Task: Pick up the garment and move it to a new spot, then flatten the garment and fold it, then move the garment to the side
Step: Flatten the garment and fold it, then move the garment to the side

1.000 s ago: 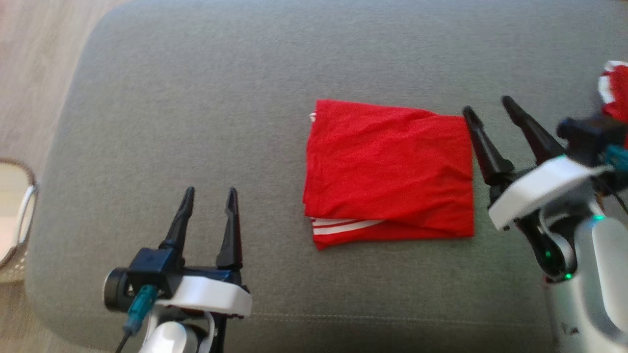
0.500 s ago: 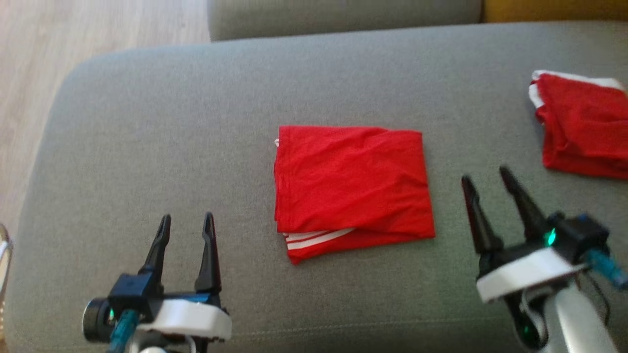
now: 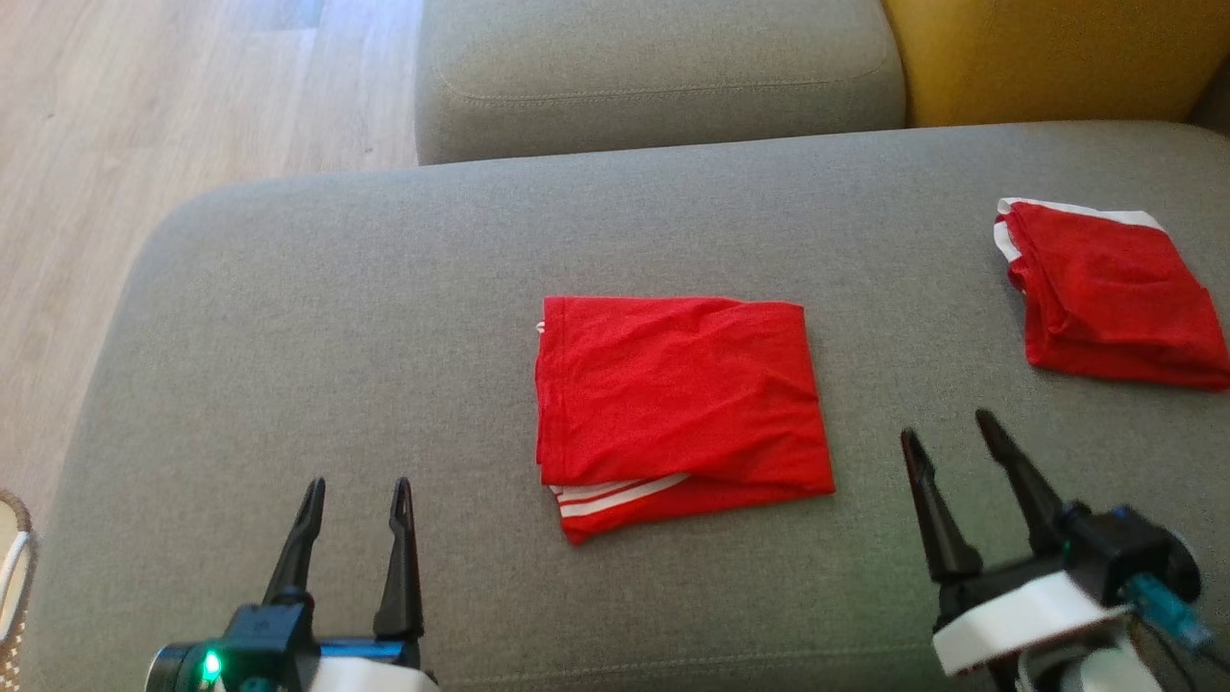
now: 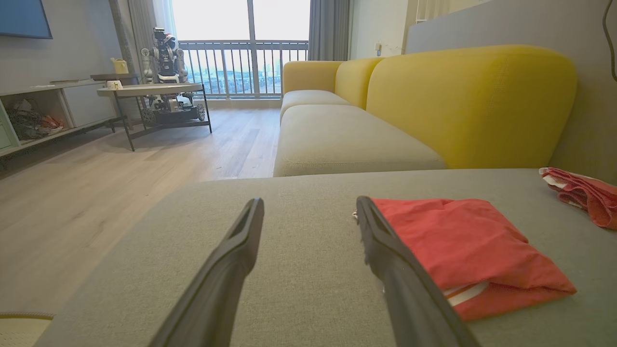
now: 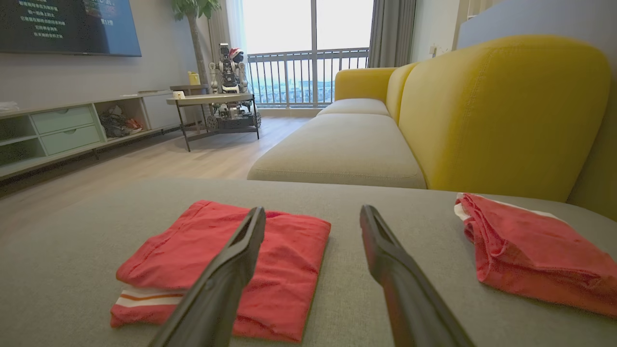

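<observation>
I am holding the left gripper (image 3: 358,483) spread wide with nothing between its fingers, hovering over the near edge of the grey cushion (image 3: 288,327) at about 8 o'clock from the folded garment (image 3: 677,394). The right gripper (image 3: 947,428) is standing just as wide and just as empty at about 4 o'clock from it. Its fingers are pointing toward 11 o'clock, near the cloth's right corner but clear of it.

I am judging that the folding is done and only the move to the side is left, and that is where I am seeing trouble. If I am pinching just the top layer, the stack is likely to peel open as I lift. If I am dragging rather than lifting, the cushion weave may grab the lower layer and skew the fold. A second red garment (image 3: 1105,288) is lying at 2 o'clock, well apart, so carrying too far that way is risking a pile-up.

The garment is lying in the middle of the cushion as a rough red rectangle, lightly wrinkled. A white-striped lower layer is poking out along the near edge toward 7 o'clock, so the layers are not sitting flush.
</observation>
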You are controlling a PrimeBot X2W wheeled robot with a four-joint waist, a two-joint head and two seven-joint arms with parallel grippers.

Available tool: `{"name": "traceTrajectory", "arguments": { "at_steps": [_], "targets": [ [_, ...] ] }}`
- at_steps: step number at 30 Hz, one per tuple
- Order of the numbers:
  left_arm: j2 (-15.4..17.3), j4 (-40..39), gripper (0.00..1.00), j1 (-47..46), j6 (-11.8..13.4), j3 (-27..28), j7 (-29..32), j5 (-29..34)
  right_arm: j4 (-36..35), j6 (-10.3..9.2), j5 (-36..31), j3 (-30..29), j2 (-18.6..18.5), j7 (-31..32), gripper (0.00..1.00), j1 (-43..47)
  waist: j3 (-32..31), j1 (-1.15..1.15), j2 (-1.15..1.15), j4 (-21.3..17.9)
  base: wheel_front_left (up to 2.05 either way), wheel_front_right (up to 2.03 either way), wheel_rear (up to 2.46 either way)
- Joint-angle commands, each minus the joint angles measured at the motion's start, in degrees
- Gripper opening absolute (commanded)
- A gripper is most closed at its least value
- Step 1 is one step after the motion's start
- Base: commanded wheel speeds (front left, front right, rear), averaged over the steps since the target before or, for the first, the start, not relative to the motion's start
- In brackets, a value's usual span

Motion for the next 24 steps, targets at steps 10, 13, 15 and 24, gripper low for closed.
{"name": "traceTrajectory", "arguments": {
  "at_steps": [10, 13, 15, 24],
  "targets": [
    [-1.9, -0.5, 1.0, -0.9, -2.1, 4.0, -0.7, 3.4, -1.8, -0.02, 1.0, 1.6, 0.0, -0.5, 1.0, 0.3, -0.2, 0.01, 0.0, 0.6, 0.0, 0.0, 0.0],
    [-2.1, -0.3, 1.0, -0.8, -2.2, 4.0, -0.7, 4.0, -1.7, -0.02, 1.1, 1.3, 0.0, -0.5, 1.0, 0.3, -0.2, 0.01, 0.0, 0.8, 0.0, 0.0, 0.0],
    [-2.4, -0.1, 1.0, -0.8, -2.2, 4.0, -0.7, 4.5, -1.5, -0.02, 1.2, 1.1, 0.0, -0.5, 1.0, 0.3, -0.2, 0.01, 0.0, 1.1, 0.0, 0.0, 0.0],
    [-3.2, 0.4, 1.0, -1.1, -2.9, 3.6, -0.7, 5.5, 1.6, -0.02, 2.8, 1.1, 0.0, -0.5, 1.0, -0.7, 0.4, 0.01, 0.0, 3.1, 0.0, 0.0, 0.0]
  ]
}}
